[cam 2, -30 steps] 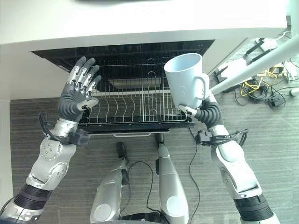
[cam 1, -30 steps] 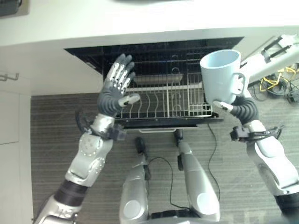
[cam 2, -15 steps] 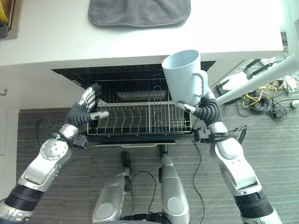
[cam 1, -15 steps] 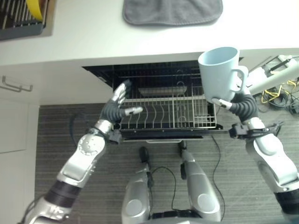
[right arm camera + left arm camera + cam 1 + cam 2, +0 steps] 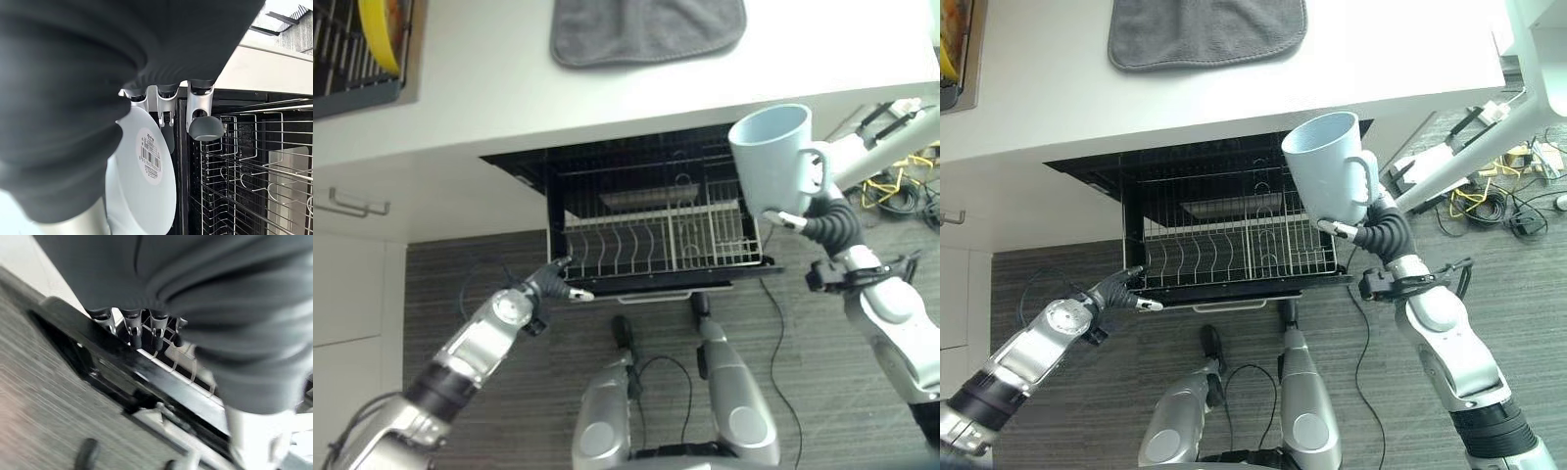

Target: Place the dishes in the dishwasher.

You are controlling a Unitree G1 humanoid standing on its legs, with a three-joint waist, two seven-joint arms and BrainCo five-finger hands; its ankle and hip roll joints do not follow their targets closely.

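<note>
Mug (image 5: 1325,164), pale blue and held upright with its mouth up, sits in the right hand (image 5: 1363,227), whose fingers curl round its lower body and base; the handle (image 5: 814,168) points away from the dishwasher rack (image 5: 1234,250), toward the robot's right. In the right wrist view the mug's round base (image 5: 149,178) with a sticker lies against the fingers (image 5: 200,110), and the wire tines of the rack show just beyond. The mug hangs above the rack's right end, clear of the wires, level with the edge of the white counter (image 5: 607,88).

The rack is pulled out from the dark dishwasher opening (image 5: 1224,181) under the counter, with rows of upright tines across its middle and a pale flat tray-like piece (image 5: 646,196) toward its back.

The left hand (image 5: 553,284) is low at the rack's front left corner. Its fingers are stretched out and close together, with the thumb apart, and the left wrist view shows their dark tips (image 5: 134,340) at the black front edge of the rack.

A grey cloth (image 5: 1206,29) lies on the counter, above the rack. A dish drainer (image 5: 352,59) with something yellow (image 5: 384,29) in it stands on the counter, far to the left of the rack.
</note>
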